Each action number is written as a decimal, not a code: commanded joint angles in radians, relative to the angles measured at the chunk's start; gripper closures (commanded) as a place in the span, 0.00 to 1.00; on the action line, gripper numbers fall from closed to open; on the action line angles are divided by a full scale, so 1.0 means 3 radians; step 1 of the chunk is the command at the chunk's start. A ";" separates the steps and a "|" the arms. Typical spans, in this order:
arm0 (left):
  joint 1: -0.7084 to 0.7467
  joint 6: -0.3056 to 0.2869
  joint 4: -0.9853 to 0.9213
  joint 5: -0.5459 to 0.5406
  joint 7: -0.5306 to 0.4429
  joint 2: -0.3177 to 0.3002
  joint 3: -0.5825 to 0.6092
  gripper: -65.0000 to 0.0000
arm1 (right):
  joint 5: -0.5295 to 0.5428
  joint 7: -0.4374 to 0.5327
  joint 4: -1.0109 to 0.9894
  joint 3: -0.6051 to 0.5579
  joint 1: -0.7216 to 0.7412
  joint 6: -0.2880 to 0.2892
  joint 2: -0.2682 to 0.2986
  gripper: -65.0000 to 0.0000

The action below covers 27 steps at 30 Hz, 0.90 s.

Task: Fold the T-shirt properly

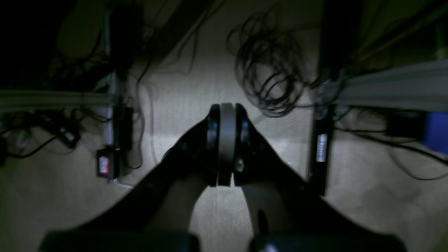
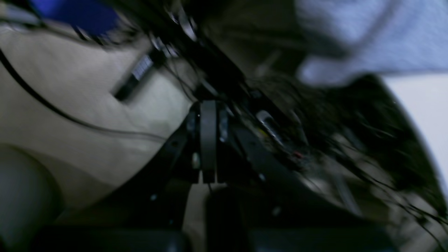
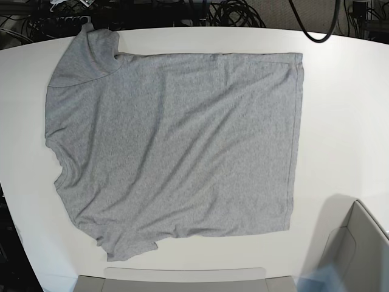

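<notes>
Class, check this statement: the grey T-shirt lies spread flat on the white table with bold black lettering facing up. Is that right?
Not quite. The T-shirt does lie spread flat on the white table, but the side facing up is plain grey, with no lettering, as the base view shows.

Left gripper: two black fingers, broad at the base and narrowing toward the tips, with a pale grey strip running down the middle where they meet.
Left finger hardware: a small round pale fastener sits low beside the grey strip; finer detail is lost to blur.
Right gripper: the same black tapering build, its central strip darker grey in dim light.
Right finger hardware: several small pale screw heads dot the black surfaces.
Wrist housings: dark, boxy blocks fill the lower edge of both wrist views.
</notes>
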 commanded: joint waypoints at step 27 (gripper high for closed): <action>-0.0181 0.0020 0.1494 0.0018 0.0205 0.0132 -0.0676 1.00 | -0.0053 0.0076 0.0047 -0.0250 0.0951 0.0044 0.0883 1.00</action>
